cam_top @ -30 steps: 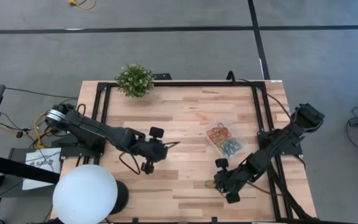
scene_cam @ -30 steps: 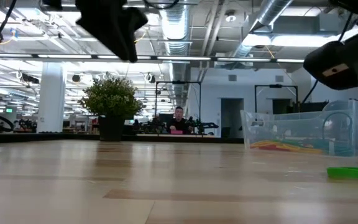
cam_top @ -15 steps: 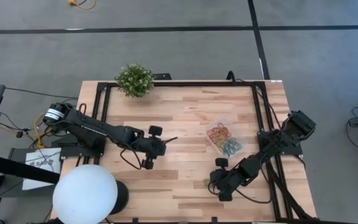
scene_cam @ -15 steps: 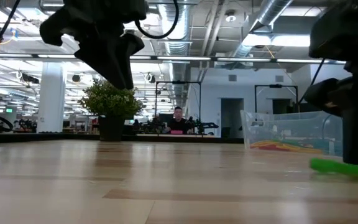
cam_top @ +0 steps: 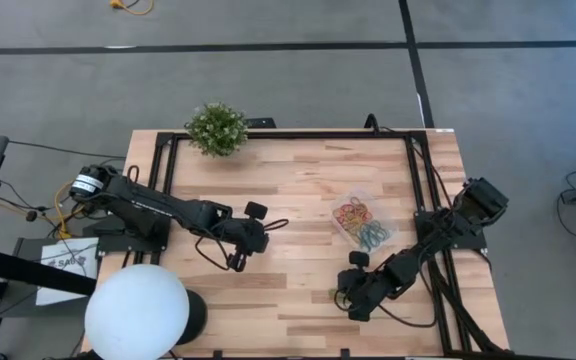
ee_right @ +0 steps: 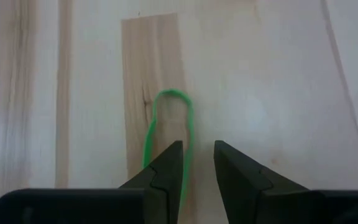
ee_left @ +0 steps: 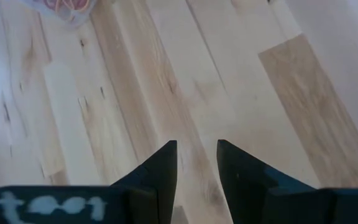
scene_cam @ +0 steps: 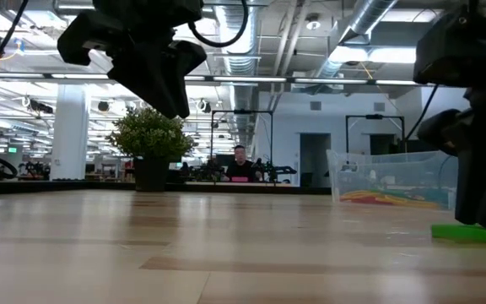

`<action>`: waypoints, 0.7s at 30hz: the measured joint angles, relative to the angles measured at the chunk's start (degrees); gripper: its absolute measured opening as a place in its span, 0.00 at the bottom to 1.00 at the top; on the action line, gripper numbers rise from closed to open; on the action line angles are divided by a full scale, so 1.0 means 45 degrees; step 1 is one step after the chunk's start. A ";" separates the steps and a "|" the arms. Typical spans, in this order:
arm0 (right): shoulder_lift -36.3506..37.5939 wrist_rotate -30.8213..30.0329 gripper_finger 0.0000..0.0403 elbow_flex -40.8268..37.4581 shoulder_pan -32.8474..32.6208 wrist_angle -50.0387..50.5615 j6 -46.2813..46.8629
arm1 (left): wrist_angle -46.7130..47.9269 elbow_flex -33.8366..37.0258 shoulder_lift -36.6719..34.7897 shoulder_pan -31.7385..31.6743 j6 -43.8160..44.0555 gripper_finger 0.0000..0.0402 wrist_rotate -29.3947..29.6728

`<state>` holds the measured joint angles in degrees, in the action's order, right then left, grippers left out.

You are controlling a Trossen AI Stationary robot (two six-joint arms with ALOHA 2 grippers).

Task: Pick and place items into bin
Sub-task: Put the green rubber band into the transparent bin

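A green rubber-band loop [ee_right: 168, 118] lies flat on the wood near the table's front right and shows as a green strip [scene_cam: 472, 232] in the low view. My right gripper [ee_right: 199, 149] is low over its near end, open by a narrow gap, one finger over the loop's end [ee_right: 182, 163]. The clear bin [cam_top: 361, 222] stands farther back and holds several coloured bands. My left gripper [ee_left: 196, 146] hangs open above bare wood at the table's middle [cam_top: 268, 224]. My right gripper slants down at the near end of the green band [ee_right: 190, 144]. One strand runs along the inner edge of one finger [ee_right: 166, 168]. The finger hides the spot, so I cannot tell whether it touches the band. The band lies flat on the table.
A potted plant [cam_top: 217, 128] stands at the far left corner. A white round object [cam_top: 136, 312] sits at the near left edge. Black frame rails [cam_top: 420, 180] run along the table's sides. Bare wood lies between the two grippers.
My right gripper has come down to the table at the green band and rolled about its own axis. My left gripper has sunk a little lower over the table's middle and rolled slightly. Both finger gaps look unchanged.
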<state>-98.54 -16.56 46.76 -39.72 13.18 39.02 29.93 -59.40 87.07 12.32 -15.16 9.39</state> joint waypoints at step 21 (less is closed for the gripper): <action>0.3220 -0.0422 0.01 0.1331 -0.0478 0.1620 -0.3039 | -0.0058 0.0000 0.0010 -0.0070 0.0352 0.26 -0.0004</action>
<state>-84.04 -18.45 52.75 -41.88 20.47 25.35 29.67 -59.40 87.11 12.01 -13.57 9.37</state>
